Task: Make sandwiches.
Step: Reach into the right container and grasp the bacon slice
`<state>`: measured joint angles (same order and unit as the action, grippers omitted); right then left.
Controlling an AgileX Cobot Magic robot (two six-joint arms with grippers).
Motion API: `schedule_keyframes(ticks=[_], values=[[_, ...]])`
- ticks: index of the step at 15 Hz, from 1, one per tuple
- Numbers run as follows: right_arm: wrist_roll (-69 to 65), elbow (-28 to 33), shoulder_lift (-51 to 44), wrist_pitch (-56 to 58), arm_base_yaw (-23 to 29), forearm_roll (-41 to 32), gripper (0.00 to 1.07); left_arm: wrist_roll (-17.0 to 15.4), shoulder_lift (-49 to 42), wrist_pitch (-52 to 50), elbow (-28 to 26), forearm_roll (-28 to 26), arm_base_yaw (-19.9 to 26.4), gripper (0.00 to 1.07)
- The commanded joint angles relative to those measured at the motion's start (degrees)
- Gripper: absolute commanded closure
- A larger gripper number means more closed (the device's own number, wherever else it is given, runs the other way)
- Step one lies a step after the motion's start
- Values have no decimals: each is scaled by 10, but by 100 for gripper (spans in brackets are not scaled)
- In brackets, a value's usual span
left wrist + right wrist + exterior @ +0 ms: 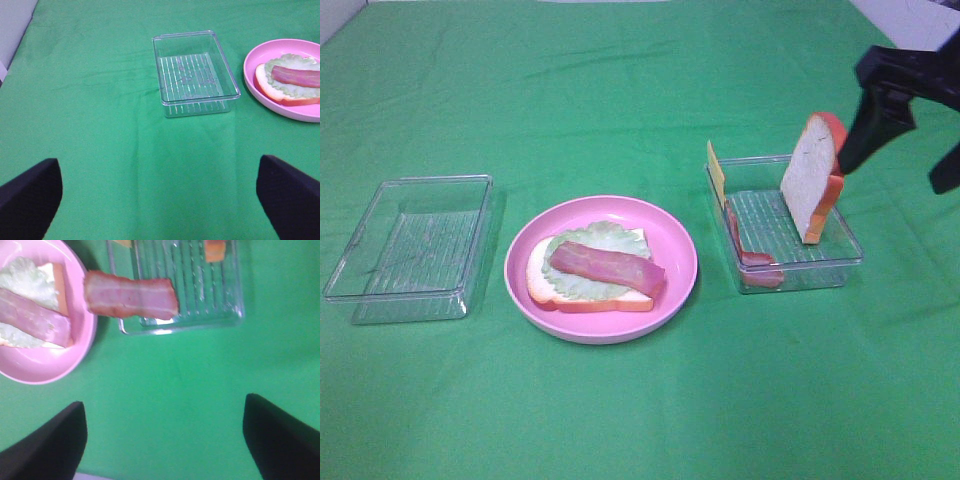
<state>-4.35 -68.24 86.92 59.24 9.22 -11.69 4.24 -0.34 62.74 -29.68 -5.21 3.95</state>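
The sandwich (pixel 590 275) lies open on the pink plate (pixel 670 230): a bread slice, then lettuce, then a bacon strip (pixel 607 266) on top. It also shows in the left wrist view (pixel 290 82) and the right wrist view (pixel 35 315). In the clear right tray (pixel 850 255) a second bread slice (pixel 810 180) stands on edge. A yellow cheese slice (pixel 715 170) and a bacon strip (pixel 131 297) lean on its left wall. My right gripper (pixel 905 160) hangs open just right of that tray, holding nothing (pixel 162 407). My left gripper (pixel 159 165) is open over bare cloth.
An empty clear tray (pixel 380 290) sits left of the plate, also in the left wrist view (pixel 200 107). Green cloth covers the whole table. A pale strip of its edge shows at the far right corner (pixel 910 20).
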Motion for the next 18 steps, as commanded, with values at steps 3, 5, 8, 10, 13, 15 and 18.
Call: schedule_keyframes(ticks=[3,5,8,10,13,15,18], values=[[-84,-142,123,-6,116,48,26,-5,-9,-10,1,-6,-3,6],[-84,-183,166,3,140,48,26,-5,-9,-10,1,-6,-3,6],[-83,-239,233,29,156,61,26,-5,-9,-10,1,-6,-3,6],[-81,-241,265,29,156,68,26,-5,-9,-10,1,-6,-3,6],[-80,-241,295,23,156,81,26,-5,-9,-10,1,-6,-3,6],[-78,-241,305,16,156,89,26,-5,-9,-10,1,-6,-3,6],[-76,-241,326,15,156,93,26,-5,-9,-10,1,-6,-3,6]])
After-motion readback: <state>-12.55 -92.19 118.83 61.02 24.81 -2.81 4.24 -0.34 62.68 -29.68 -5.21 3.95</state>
